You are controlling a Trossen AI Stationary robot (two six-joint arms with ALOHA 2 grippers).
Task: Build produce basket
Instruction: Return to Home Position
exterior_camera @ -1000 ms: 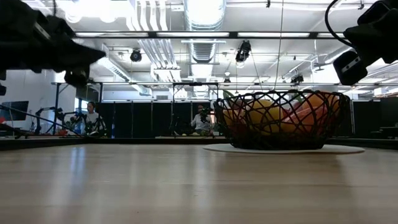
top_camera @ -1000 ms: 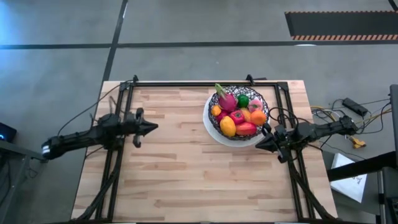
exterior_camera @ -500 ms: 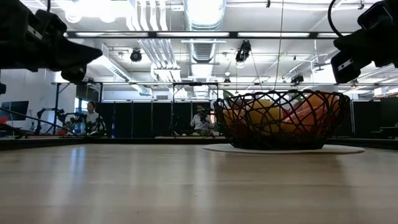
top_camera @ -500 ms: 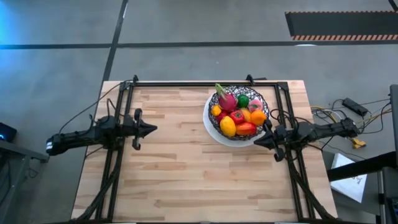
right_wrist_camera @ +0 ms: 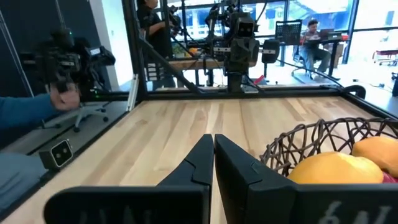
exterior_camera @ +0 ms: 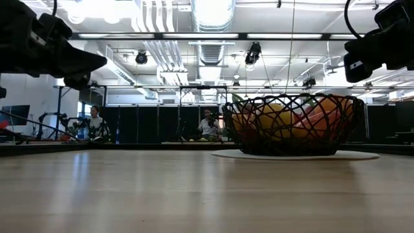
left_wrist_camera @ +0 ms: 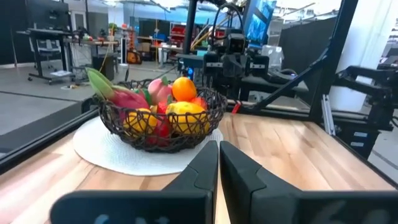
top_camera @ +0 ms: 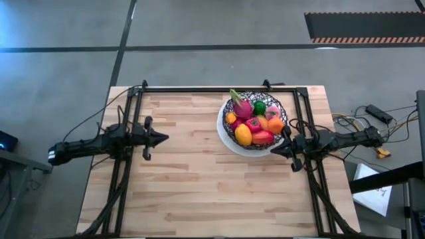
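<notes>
The basket (top_camera: 254, 123), a black wire bowl on a white round plate (top_camera: 226, 138), stands on the table's far right part. The produce lies piled inside it: a pink dragon fruit (top_camera: 241, 106), a green piece (top_camera: 259, 107), an orange one (top_camera: 275, 125), a yellow one (top_camera: 243, 135) and a red one (top_camera: 263, 137). My left gripper (top_camera: 166, 138) is shut and held level above the table's left side, pointing toward the basket (left_wrist_camera: 163, 118). My right gripper (top_camera: 273, 150) is shut and hovers level beside the near right of the basket's (right_wrist_camera: 323, 149) rim. Neither holds anything.
A black frame rail (top_camera: 212, 88) runs along the far edge, and others run down both sides under the arms. Bare wood (top_camera: 199, 186) stretches over the middle and near part of the table. People (exterior_camera: 208, 126) sit in the room beyond the far edge.
My right gripper has rolled a little about its own pointing line and stayed where it was, still shut. The basket and the produce have not moved.
</notes>
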